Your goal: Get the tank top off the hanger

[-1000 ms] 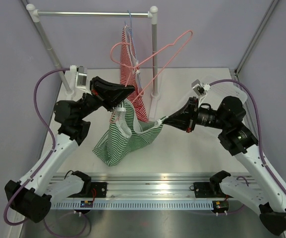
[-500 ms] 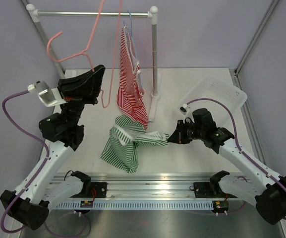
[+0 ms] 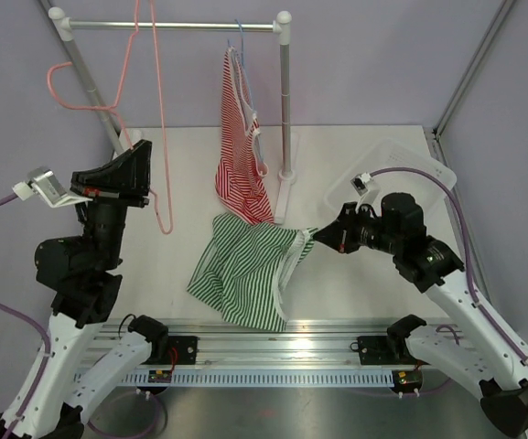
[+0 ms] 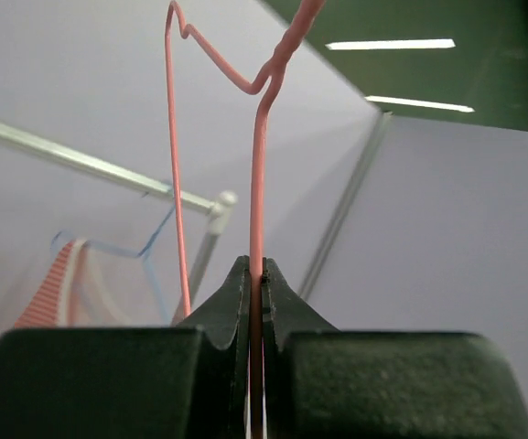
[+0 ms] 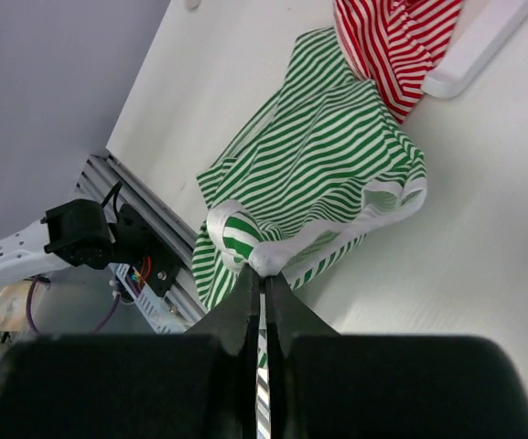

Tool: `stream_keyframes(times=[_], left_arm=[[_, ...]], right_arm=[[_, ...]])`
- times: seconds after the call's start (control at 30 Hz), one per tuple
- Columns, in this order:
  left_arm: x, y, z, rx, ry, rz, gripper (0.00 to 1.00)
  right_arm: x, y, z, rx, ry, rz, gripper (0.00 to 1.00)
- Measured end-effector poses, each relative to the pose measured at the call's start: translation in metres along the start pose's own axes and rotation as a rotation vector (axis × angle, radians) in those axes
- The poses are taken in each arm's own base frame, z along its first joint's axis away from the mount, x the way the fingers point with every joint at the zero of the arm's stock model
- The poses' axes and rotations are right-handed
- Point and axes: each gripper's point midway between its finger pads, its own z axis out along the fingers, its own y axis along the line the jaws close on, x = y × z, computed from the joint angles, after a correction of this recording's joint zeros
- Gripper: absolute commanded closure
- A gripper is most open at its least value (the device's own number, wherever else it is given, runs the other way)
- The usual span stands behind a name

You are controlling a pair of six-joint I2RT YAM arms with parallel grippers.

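Overhead view of a white table [image 3: 355, 155] with a clothes rail [image 3: 172, 26] at the back and two robot arms at the near edge. The green-striped tank top [image 3: 245, 274] is off the pink hanger [image 3: 160, 110] and lies crumpled on the table between the arms, just in front of a red-striped garment [image 3: 241, 155] hanging from the rail. Only this view shows both arms. The left arm is raised, its forearm upright, with the left gripper [image 3: 143, 165] high beside the rail's left post. The right arm is bent low, and the right gripper [image 3: 316, 236] points left at the top's right edge. The left wrist camera adds that this gripper [image 4: 254, 274] is clamped tight on the hanger's thin pink wire [image 4: 258, 183]. The right wrist camera adds that this gripper [image 5: 264, 279] pinches the top's white hem [image 5: 318, 174], lifting that edge.
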Motion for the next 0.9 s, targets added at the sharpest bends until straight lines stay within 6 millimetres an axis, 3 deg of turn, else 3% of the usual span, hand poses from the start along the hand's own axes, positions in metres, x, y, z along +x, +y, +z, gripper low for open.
stream_keyframes(times=[0.13, 0.23, 0.3, 0.33, 0.4, 0.43, 0.5, 0.6, 0.73, 0.9], left_arm=[[0.02, 0.041, -0.029, -0.242, 0.137, 0.007, 1.0], [0.049, 0.071, -0.05, -0.392, 0.275, 0.045, 1.0], [0.072, 0.092, -0.064, -0.493, 0.389, 0.084, 1.0], [0.082, 0.1, -0.069, -0.535, 0.444, 0.103, 1.0], [0.101, 0.114, -0.072, -0.591, 0.545, 0.138, 1.0], [0.109, 0.119, -0.072, -0.609, 0.588, 0.152, 1.0], [0.122, 0.126, -0.069, -0.633, 0.663, 0.173, 1.0], [0.134, 0.135, -0.059, -0.659, 0.774, 0.206, 1.0], [0.127, 0.15, -0.038, -0.684, 0.829, 0.224, 1.0], [0.104, 0.161, 0.001, -0.661, 0.82, 0.232, 1.0]], right_arm=[[-0.003, 0.011, 0.011, -0.05, 0.038, -0.003, 1.0], [0.009, 0.018, 0.035, -0.068, 0.12, -0.007, 1.0], [0.024, 0.028, 0.056, -0.078, 0.198, -0.022, 0.92], [0.031, 0.034, 0.067, -0.074, 0.23, -0.032, 0.79], [0.041, 0.043, 0.09, -0.052, 0.274, -0.049, 0.08], [0.043, 0.043, 0.1, -0.021, 0.285, -0.063, 0.01], [0.046, 0.038, 0.116, 0.048, 0.278, -0.082, 0.0], [0.042, 0.013, 0.118, 0.201, 0.233, -0.085, 0.0], [0.018, -0.009, 0.096, 0.354, 0.124, -0.104, 0.0], [-0.007, -0.004, 0.062, 0.363, 0.005, -0.123, 0.01]])
